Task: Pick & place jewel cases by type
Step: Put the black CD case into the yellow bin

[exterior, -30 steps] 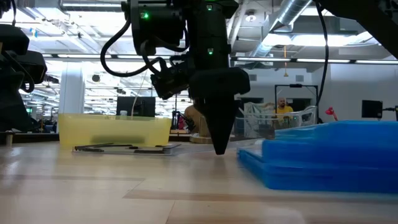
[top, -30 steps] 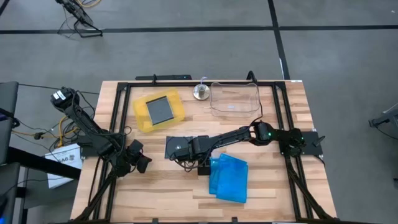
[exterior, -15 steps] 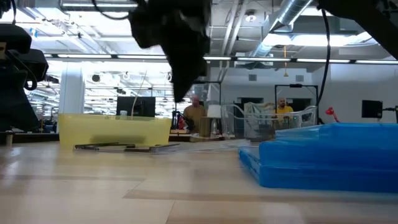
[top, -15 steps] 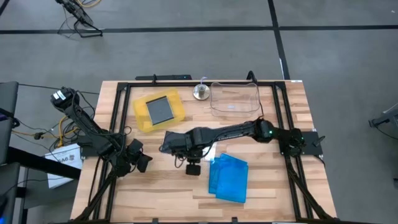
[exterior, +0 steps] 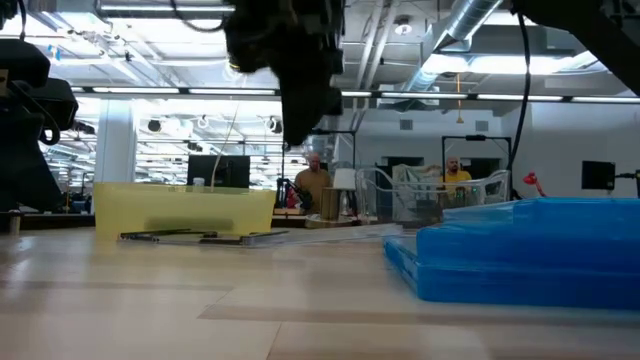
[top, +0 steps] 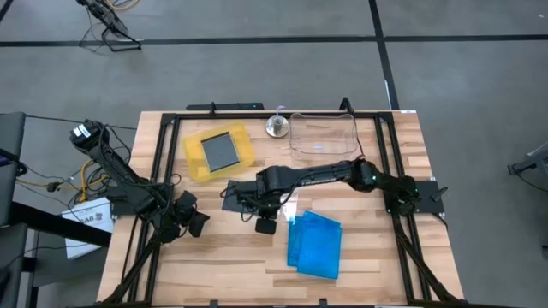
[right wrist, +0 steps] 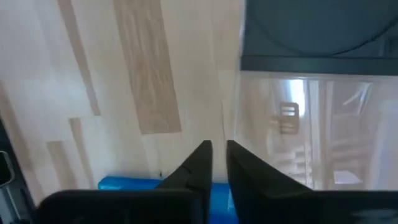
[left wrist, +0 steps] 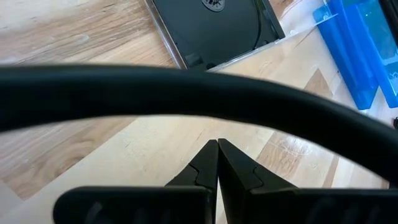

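Over the table, from straight above, we see the right gripper (top: 264, 208) above the open clear-grey jewel case (top: 235, 198) at mid-table; a second ago it sat further right, just beside the stack of blue jewel cases (top: 314, 246). That stack has not moved. Another grey jewel case (top: 223, 151) lies in the yellow tray (top: 195, 164), and the clear tub (top: 324, 137) stands behind. The left gripper (top: 195, 224) waits near the table's left edge

At table height, the right gripper (exterior: 292, 138) hangs well clear of the wood, whereas a second ago its tip nearly touched the surface beside the blue stack (exterior: 530, 255). The open case (exterior: 200, 238) lies flat before the yellow tray (exterior: 180, 210)

From the left wrist, we find the left gripper (left wrist: 217, 144) clenched on nothing, the open case (left wrist: 211, 25) beyond it

From the right wrist, the right gripper (right wrist: 216, 146) shows a thin gap between its fingers, nothing in it; the case's dark insert (right wrist: 317, 25) and clear lid (right wrist: 298, 130) lie below
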Controlling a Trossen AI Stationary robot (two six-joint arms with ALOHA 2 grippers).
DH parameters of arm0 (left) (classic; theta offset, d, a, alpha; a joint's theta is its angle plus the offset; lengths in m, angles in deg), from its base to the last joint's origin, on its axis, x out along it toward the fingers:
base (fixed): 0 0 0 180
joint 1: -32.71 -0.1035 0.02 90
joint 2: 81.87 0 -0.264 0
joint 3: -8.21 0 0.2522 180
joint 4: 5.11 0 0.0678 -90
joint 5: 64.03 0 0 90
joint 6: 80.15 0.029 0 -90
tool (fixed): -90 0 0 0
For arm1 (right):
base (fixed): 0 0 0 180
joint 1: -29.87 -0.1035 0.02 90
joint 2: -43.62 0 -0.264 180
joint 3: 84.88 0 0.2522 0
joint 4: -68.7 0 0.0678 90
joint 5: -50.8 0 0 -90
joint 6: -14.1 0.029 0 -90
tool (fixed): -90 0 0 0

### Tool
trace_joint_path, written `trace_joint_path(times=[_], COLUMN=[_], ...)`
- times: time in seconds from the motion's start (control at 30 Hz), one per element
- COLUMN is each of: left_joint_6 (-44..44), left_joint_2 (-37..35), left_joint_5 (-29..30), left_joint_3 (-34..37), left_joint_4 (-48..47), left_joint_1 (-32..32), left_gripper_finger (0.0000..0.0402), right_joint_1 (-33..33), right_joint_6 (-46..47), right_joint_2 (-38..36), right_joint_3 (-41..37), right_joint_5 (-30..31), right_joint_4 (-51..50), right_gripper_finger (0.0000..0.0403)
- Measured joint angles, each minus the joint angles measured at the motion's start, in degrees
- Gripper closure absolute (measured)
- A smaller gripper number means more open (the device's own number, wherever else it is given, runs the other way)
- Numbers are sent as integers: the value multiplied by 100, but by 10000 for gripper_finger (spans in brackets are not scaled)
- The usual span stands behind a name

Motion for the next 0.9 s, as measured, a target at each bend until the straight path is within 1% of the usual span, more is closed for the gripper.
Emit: trace_joint_path(times=[0.13, 0.33, 0.43, 0.5, 0.53, 0.57, 0.63, 0.73, 0.83, 0.9], left_joint_6=[6, 96, 103, 105, 105, 107, 131, 280, 330, 330], left_joint_2=[0, 0, 0, 0, 0, 0, 0, 0, 0, 0], left_joint_5=[5, 59, 139, 177, 210, 251, 325, 419, 469, 470], left_joint_3=[0, -2, -2, -2, -2, -2, -2, -2, -2, -2], left_joint_4=[-1, -156, -210, -265, -275, -282, -299, -299, -331, -393], left_joint_1=[0, 0, 0, 0, 0, 0, 2, 1, 1, 2], left_gripper_finger=[402, 402, 402, 402, 402, 402, 402, 402, 402, 402], right_joint_1=[-84, -187, -277, -337, -359, -369, -408, -412, -414, -416], right_joint_6=[-5, -2, -12, -116, -134, -140, -148, -159, -156, -159], right_joint_2=[180, 425, 564, 641, 722, 778, 858, 1007, 1112, 1136], right_joint_3=[-2, -5, 5, -10, 15, 17, -24, 12, 23, 28], right_joint_5=[20, 92, 241, 440, 558, 725, 1046, 1229, 1270, 1284], right_joint_4=[33, 6, 3, -162, -80, -59, -419, -337, -385, -395], right_gripper_finger=[311, 211, 167, 147, 139, 135, 133, 138, 155, 174])
